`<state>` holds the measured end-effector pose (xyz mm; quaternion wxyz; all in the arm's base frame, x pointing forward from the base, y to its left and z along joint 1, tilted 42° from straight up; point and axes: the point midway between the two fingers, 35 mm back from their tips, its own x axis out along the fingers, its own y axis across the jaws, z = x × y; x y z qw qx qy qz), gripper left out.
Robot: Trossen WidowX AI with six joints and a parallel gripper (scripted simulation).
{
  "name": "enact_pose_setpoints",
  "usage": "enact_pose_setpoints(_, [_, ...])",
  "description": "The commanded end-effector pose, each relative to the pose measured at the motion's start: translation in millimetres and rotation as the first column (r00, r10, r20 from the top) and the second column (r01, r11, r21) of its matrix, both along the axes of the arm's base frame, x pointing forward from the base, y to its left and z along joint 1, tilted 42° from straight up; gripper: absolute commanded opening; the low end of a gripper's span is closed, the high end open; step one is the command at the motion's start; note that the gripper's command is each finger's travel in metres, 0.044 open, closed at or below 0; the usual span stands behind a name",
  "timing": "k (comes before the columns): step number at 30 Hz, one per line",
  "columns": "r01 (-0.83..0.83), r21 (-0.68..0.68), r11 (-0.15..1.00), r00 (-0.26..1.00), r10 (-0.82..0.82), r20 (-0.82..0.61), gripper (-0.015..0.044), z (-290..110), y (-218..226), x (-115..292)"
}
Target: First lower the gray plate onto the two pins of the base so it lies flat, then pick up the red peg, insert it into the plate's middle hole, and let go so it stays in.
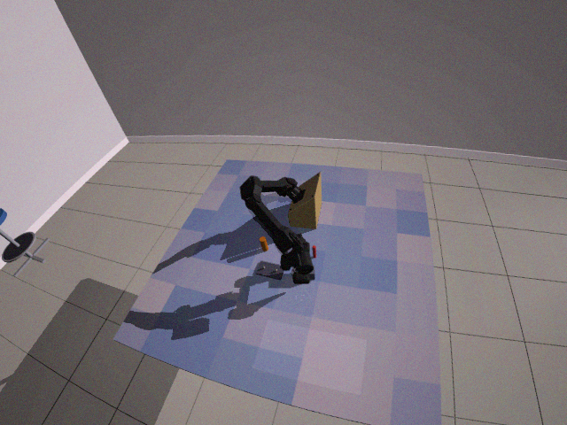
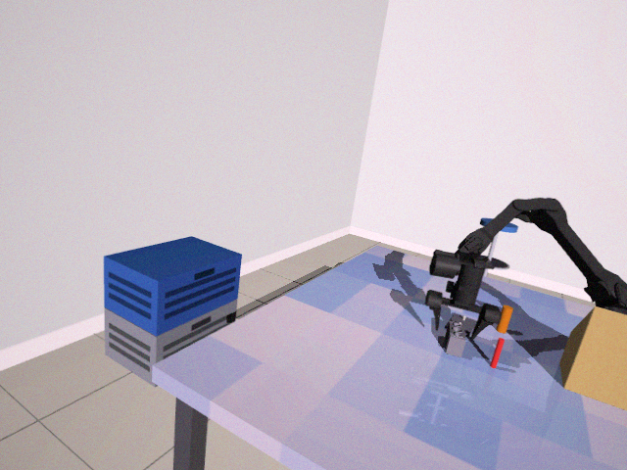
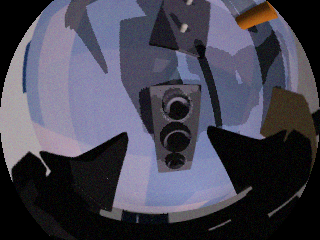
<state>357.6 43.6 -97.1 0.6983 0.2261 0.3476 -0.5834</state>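
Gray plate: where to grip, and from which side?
From straight above, across its narrow width. In the wrist view the gray plate is a long block with three holes in a row, sitting between the open gripper fingers. Close on the two long side faces, probably around the middle hole.

High far top, low table-edge exterior, close down-facing wrist; shared table [image 2: 283, 384].
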Motion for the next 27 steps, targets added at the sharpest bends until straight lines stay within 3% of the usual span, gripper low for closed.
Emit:
enact_pose_setpoints(1, [-0.003,-0.010,1.000,1.000,0.003,-0.009,0.0440,-6.1,-6.6,-2.7])
enact_pose_setpoints(16, [-0.003,-0.012,1.000,1.000,0.002,-0.009,0.0440,-21.7,-21.8,-2.7])
enact_pose_setpoints(27, [-0.003,-0.012,1.000,1.000,0.002,-0.009,0.0151,-21.7,-21.8,-2.7])
